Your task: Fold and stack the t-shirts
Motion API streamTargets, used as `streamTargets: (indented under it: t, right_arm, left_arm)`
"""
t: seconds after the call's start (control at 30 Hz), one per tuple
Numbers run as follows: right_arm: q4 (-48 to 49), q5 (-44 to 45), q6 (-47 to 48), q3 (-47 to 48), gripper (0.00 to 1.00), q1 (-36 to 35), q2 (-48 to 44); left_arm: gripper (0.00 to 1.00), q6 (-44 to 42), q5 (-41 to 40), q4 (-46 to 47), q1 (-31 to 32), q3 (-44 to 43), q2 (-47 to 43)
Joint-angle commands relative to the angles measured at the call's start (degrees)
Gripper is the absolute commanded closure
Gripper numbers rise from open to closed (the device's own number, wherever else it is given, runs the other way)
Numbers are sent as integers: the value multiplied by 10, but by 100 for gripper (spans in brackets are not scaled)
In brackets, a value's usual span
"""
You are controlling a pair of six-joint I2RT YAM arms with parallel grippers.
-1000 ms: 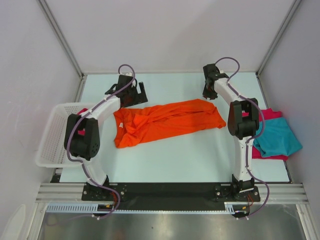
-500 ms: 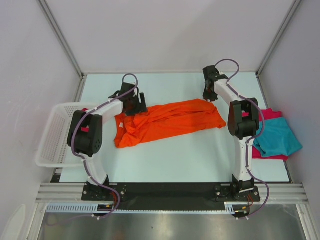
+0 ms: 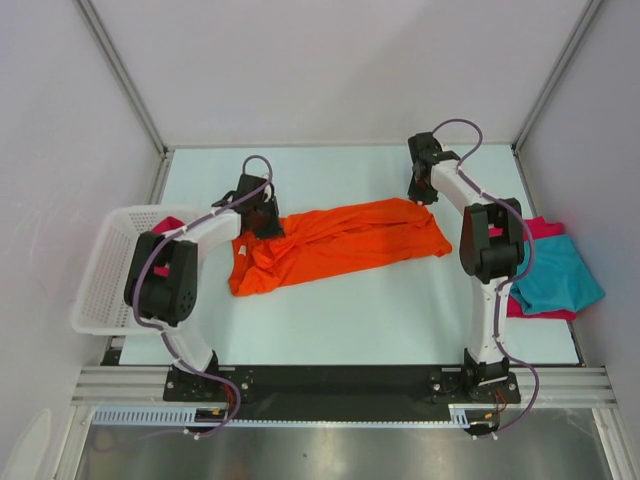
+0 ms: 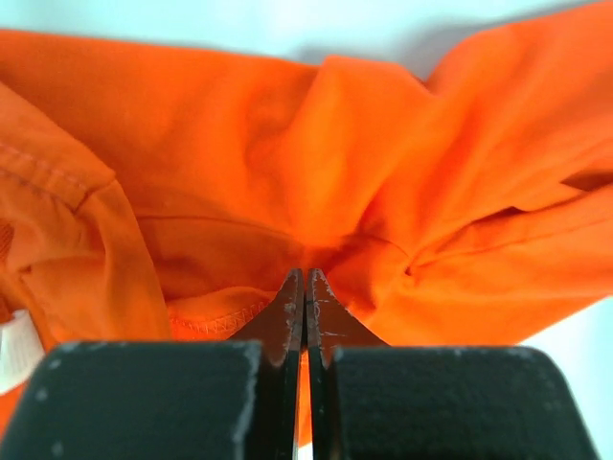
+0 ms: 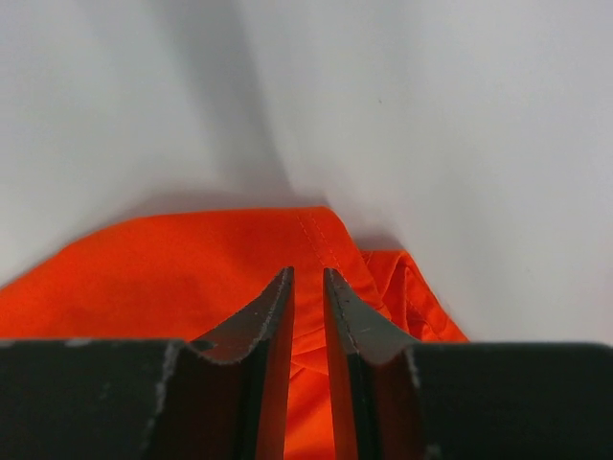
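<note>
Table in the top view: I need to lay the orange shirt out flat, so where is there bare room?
The widest bare strip lies between the orange shirt and the near edge of the table. A narrower band runs behind the shirt to the back wall. Crowded: the basket at left, the teal shirt on the pink shirt at right.

A white mesh basket [image 3: 95, 290] sits at the left of the frame on the pale desk [image 3: 350, 310]; grey walls [image 3: 330, 70] stand behind.

No readable txt, nos. or brand anywhere; white tag [image 4: 13, 347] on orange t-shirt [image 4: 287, 172] too blurred.
</note>
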State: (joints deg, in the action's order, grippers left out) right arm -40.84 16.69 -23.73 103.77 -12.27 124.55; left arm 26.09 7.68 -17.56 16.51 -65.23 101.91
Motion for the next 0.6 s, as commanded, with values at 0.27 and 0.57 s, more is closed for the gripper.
streamTargets:
  t: [0.27,0.57]
  right_arm:
    - [21,6,-2,-14,77,1,-42]
    - [23,4,-4,-6,76,2,-41]
  left_arm:
    - [100,2,-19,-25,57,88,-185]
    - [89,13,-18,-37,77,199,-251]
